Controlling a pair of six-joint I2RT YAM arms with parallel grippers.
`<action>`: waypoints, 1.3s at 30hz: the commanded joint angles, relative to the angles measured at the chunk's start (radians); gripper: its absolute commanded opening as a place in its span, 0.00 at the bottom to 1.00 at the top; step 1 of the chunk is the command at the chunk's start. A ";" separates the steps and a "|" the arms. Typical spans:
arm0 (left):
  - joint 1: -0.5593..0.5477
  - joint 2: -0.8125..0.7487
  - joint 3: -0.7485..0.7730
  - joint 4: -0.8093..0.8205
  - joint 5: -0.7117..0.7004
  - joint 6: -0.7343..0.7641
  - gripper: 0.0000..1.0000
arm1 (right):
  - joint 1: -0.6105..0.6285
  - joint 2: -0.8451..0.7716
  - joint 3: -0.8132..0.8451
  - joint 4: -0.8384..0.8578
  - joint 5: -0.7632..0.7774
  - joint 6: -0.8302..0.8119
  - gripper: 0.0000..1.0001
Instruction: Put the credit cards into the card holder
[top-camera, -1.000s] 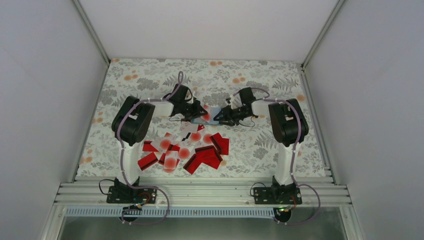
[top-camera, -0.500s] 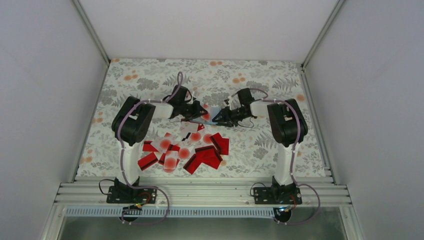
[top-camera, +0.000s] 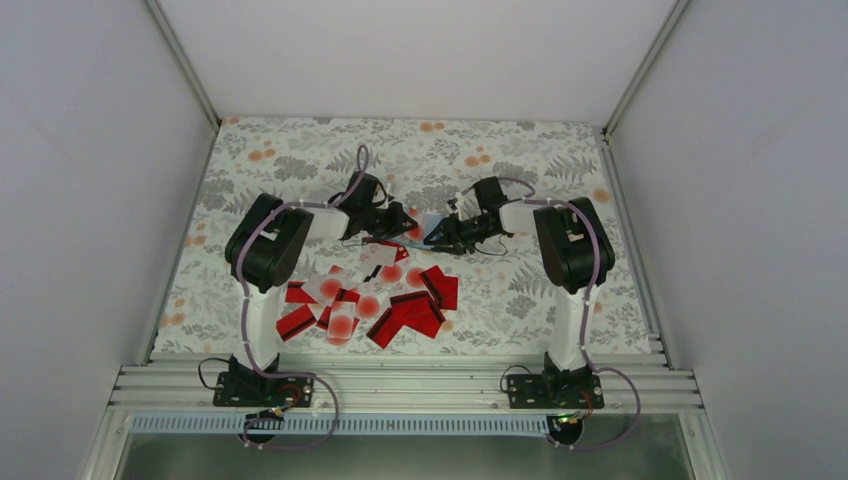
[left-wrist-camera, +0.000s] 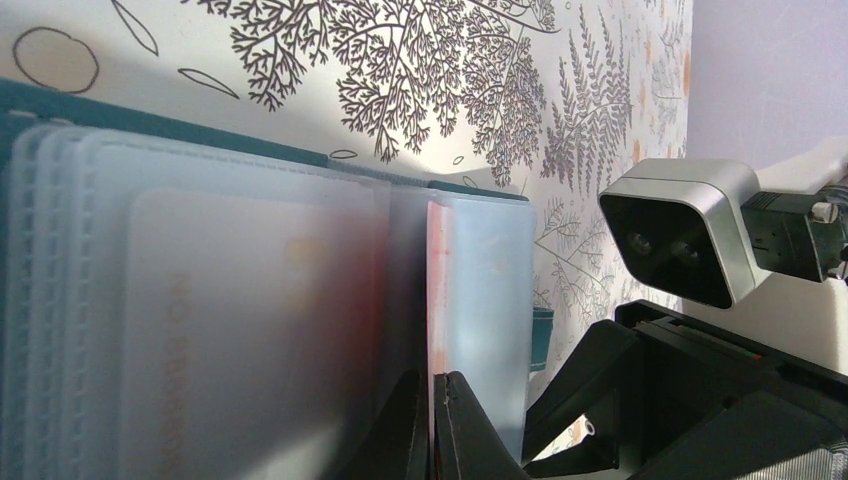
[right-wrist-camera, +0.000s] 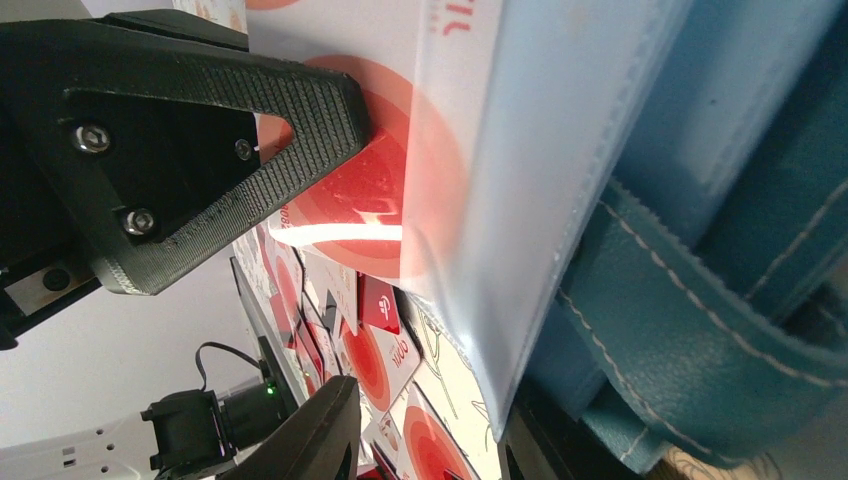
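Note:
The teal card holder (top-camera: 428, 222) lies open between my two grippers, its clear sleeves (left-wrist-camera: 250, 300) spread out. My left gripper (left-wrist-camera: 432, 378) is shut on the edge of a white credit card with a red spot (right-wrist-camera: 350, 190), held on edge against the mouth of a clear sleeve (right-wrist-camera: 520, 180). The card's thin edge (left-wrist-camera: 436, 280) shows in the left wrist view. My right gripper (right-wrist-camera: 430, 410) is open beside the holder's teal cover (right-wrist-camera: 720, 330), one finger against its underside. Several loose red and white cards (top-camera: 385, 305) lie in a pile nearer the arm bases.
The floral tablecloth (top-camera: 300, 160) covers the table. The right arm's wrist camera (left-wrist-camera: 680, 240) sits close in front of my left gripper (top-camera: 405, 222). My right gripper (top-camera: 436, 238) nearly touches it. White walls enclose the table on three sides.
Both grippers and the holder have stayed in about the same place. The loose pile has not moved.

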 joint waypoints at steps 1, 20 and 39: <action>-0.018 0.003 -0.006 -0.068 -0.022 0.017 0.03 | 0.027 0.053 -0.014 -0.066 0.082 -0.019 0.35; -0.020 -0.002 0.110 -0.370 -0.093 0.165 0.26 | 0.000 -0.089 0.029 -0.289 0.252 -0.138 0.41; -0.042 0.040 0.265 -0.646 -0.231 0.293 0.52 | -0.007 -0.169 0.072 -0.264 0.350 -0.098 0.37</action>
